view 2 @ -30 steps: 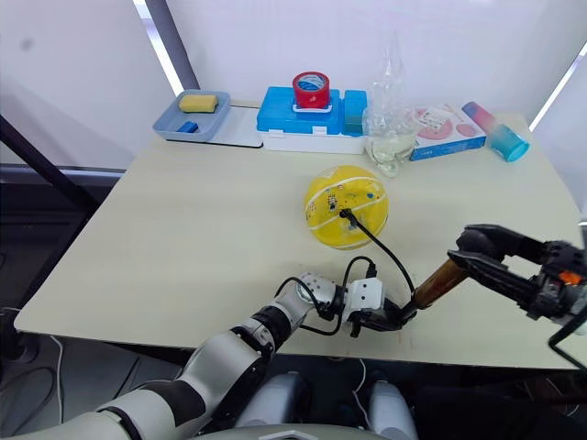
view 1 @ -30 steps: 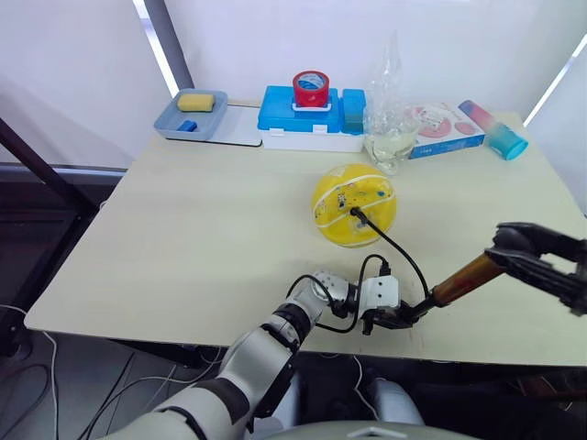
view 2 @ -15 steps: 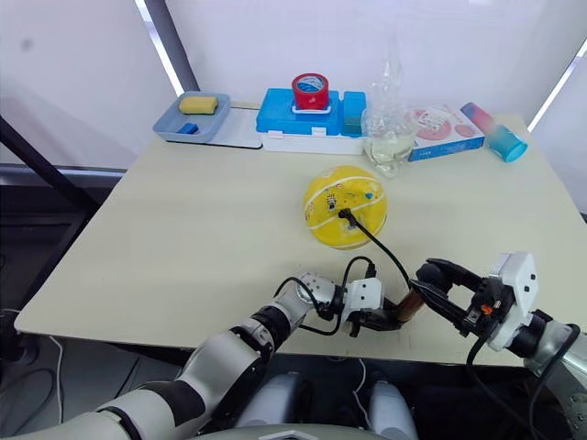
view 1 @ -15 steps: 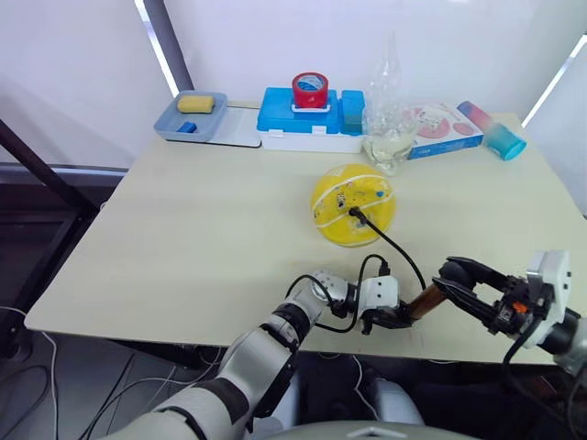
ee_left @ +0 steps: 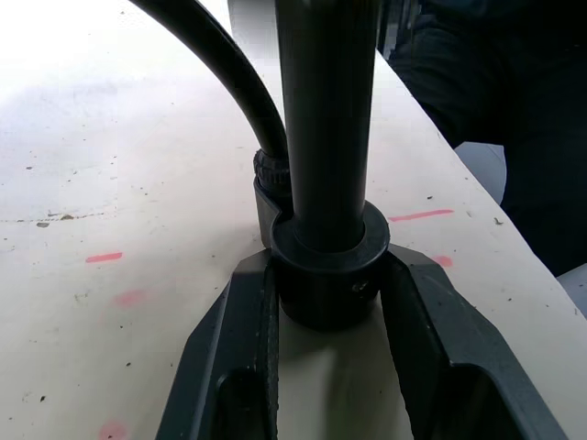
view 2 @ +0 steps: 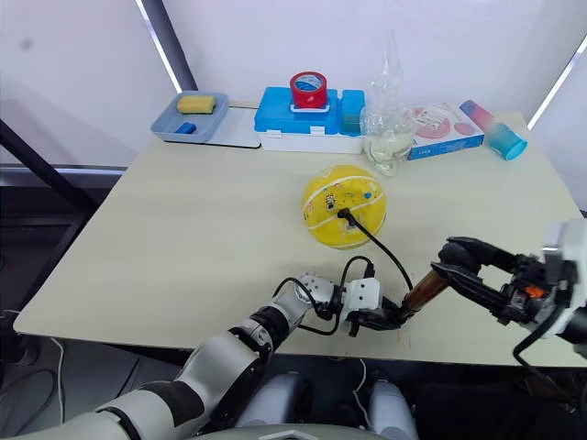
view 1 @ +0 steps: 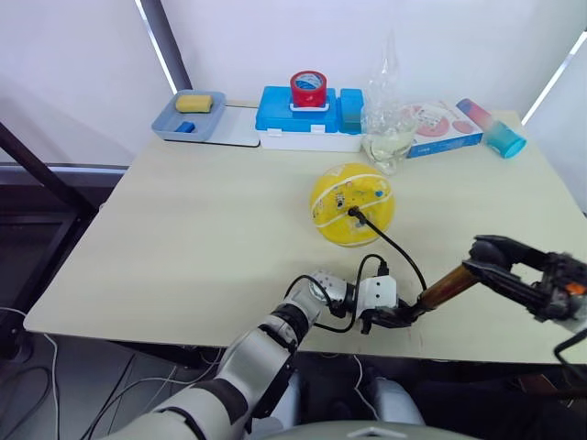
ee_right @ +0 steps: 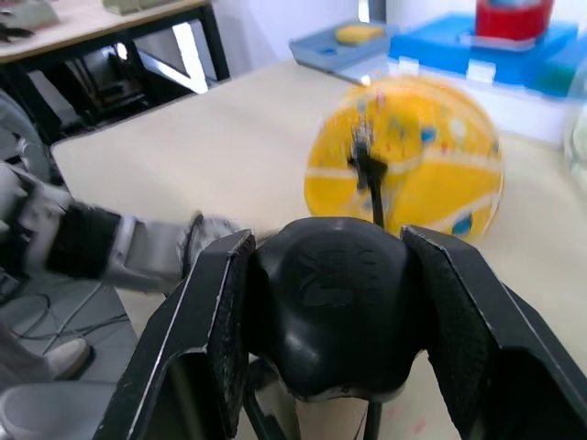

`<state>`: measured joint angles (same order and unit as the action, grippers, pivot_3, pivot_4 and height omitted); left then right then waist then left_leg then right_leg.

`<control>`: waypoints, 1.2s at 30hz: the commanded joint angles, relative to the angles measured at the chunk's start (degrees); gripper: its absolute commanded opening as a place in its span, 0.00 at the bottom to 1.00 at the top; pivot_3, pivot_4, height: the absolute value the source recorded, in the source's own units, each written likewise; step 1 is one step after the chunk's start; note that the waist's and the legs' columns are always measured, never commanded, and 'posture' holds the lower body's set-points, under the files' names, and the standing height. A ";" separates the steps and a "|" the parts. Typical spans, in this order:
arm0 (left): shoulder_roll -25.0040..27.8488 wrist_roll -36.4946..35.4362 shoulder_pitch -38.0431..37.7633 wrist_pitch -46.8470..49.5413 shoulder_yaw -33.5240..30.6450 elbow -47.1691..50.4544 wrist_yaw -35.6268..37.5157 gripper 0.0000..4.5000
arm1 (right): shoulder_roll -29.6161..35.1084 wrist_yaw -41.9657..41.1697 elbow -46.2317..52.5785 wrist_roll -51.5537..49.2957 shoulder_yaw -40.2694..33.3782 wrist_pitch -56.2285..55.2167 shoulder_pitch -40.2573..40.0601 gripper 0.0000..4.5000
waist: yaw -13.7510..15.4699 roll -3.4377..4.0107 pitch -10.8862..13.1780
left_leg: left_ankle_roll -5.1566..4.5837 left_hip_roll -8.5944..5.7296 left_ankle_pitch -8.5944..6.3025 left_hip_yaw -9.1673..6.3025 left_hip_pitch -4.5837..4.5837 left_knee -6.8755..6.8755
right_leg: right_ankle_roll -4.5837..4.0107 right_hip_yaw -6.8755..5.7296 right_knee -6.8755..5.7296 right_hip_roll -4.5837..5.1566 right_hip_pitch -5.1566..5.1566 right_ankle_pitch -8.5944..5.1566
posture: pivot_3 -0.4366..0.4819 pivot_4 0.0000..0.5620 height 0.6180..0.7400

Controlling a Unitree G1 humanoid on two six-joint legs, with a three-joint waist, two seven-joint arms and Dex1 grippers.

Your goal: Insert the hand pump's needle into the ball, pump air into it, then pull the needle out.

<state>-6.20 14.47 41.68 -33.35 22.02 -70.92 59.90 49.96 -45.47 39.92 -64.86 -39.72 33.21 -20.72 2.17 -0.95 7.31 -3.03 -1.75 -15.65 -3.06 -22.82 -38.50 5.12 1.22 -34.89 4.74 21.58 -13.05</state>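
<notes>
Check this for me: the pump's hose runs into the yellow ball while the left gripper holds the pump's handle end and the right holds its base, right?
Swapped: the left wrist view shows the left gripper clamping the hand pump at its base, and the right gripper holds the handle. The hose does enter the ball.

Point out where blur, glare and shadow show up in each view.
Right wrist view: the yellow ball with white seams is smeared by blur, while the black pump handle cap stays fairly sharp. Left wrist view: the beige tabletop washes out in glare; a shadow lies under the black pump base collar. Left eye view: bright window light, soft shadow beneath the ball.
</notes>
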 commanded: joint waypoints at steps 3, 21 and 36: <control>1.71 2.34 -2.72 -0.16 1.79 -1.66 1.10 0.25 | 5.70 4.54 1.54 -10.83 -11.32 4.64 2.03 0.45 | 0.01 -0.02 0.00 | 0.00 0.00 0.00 0.03 0.00 0.00 | 0.00 0.03 0.01 0.04 0.00 0.00 | 0.48 0.27 0.97; 0.51 2.82 -0.61 0.59 1.96 -2.47 0.76 0.25 | -1.23 -0.43 -1.26 12.95 12.31 -2.39 0.30 0.45 | 0.14 -0.26 -0.17 | 0.00 -0.01 0.00 -0.03 0.01 -0.01 | 0.00 -0.07 0.04 0.08 0.00 0.00 | 0.48 0.27 0.97; -0.62 2.28 -0.18 1.99 1.71 -1.48 1.96 0.25 | -9.76 -1.97 -8.28 28.49 24.42 -14.85 -2.54 0.45 | -0.03 -0.39 -0.38 | 0.00 -0.01 0.00 -0.05 0.16 -0.05 | 0.00 -0.04 -0.04 -0.07 -0.06 0.00 | 0.48 0.27 0.97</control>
<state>-6.56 15.35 42.61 -32.42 22.53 -71.21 60.79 39.75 -47.98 34.52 -38.58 -15.68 16.10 -22.04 2.14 -1.34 6.93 -3.03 -1.76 -15.65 -3.11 -22.66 -38.55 5.12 1.18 -34.92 4.67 21.51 -13.05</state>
